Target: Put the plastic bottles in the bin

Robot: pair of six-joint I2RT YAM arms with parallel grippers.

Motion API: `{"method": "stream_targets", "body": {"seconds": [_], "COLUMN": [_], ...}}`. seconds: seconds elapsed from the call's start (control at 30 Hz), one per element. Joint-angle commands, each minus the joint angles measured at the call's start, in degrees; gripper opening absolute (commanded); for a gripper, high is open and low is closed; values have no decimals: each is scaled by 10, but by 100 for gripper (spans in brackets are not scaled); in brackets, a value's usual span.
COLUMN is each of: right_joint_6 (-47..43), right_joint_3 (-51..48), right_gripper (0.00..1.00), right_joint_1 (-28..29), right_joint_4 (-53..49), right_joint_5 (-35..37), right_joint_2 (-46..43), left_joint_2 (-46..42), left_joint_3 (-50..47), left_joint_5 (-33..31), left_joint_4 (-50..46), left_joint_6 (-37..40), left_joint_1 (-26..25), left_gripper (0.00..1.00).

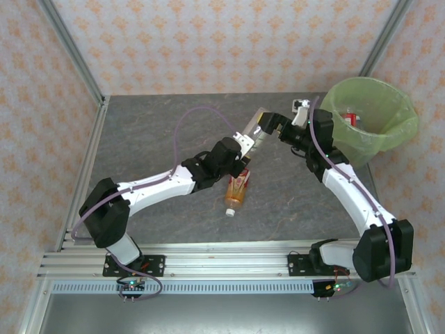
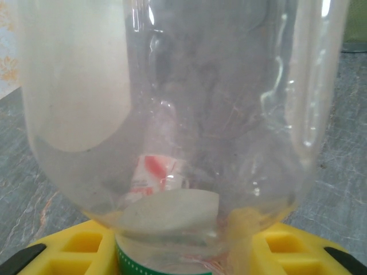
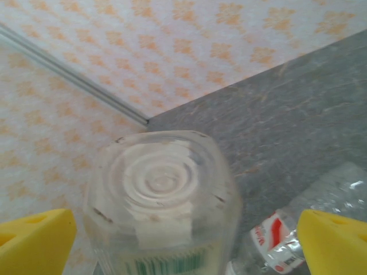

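Presently, handover: left fingers [image 2: 86, 246] clamped clear bottle [image 1: 256, 132]; right fingers [image 3: 34, 240] stood apart around its base, closure apparently due; bin [image 1: 400, 136] two o'clock.

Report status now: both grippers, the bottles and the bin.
Left gripper shut on clear bottle. Right gripper open, jaws either side of its base. Amber bottle lies on table, near left arm; bin far right.

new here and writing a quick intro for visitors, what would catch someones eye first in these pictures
The two arms meet mid-table over a clear bottle: the left gripper is shut on it, while the right gripper stands open around its base. At the back right corner sits the lime-green bin, and an amber bottle lies on the table beside the left arm's wrist.
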Motion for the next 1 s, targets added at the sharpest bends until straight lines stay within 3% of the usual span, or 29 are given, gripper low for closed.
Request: {"method": "stream_targets", "body": {"seconds": [0.0,0.27,0.3,0.37,0.43,0.87,0.9,0.97], "right_joint_6": [-31,-1,-1,-1,-2,-38,-39,-42], "right_joint_3": [-6,-20,-21,-25,-31,-38,-38,-38], "right_gripper": [99,99,96,79,72,47,45,44], "right_joint_1": [26,38,38,39,39,39,39,39], "right_joint_4": [46,89,90,98,109,104,103,100], "right_joint_5": [1,75,78,76,63,41,43,49], "right_joint_2": [3,9,8,5,1,-12,-12,-13], "left_joint_2": [-32,-41,-41,-42,-43,-20,-20,-20], "left_joint_3": [-4,-20,-21,-22,-22,13,14,13], "left_joint_5": [-27,-54,-53,-51,-50,-36,-35,-32], "left_joint_4": [42,71,72,72,73,30,29,28], "left_joint_6": [18,19,18,15,14,17,15,10], "left_joint_1": [-13,-25,-25,-25,-25,-25,-25,-25], "left_gripper": [0,0,0,0,0,0,2,17]}}
